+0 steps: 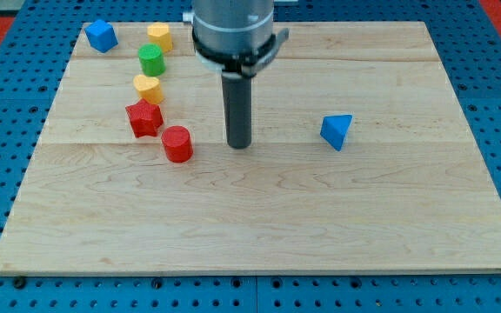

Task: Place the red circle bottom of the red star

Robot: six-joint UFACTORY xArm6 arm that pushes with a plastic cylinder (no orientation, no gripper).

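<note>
The red circle (177,143) lies on the wooden board, just below and to the right of the red star (144,118), close to it, perhaps touching. My tip (239,144) rests on the board to the right of the red circle, a block's width of board between them. The arm's grey body rises above the tip at the view's top.
A yellow heart (148,88) sits just above the red star. A green circle (151,60) and a yellow block (159,36) lie above that. A blue block (101,36) is at the top left. A blue triangle (337,131) lies right of the tip.
</note>
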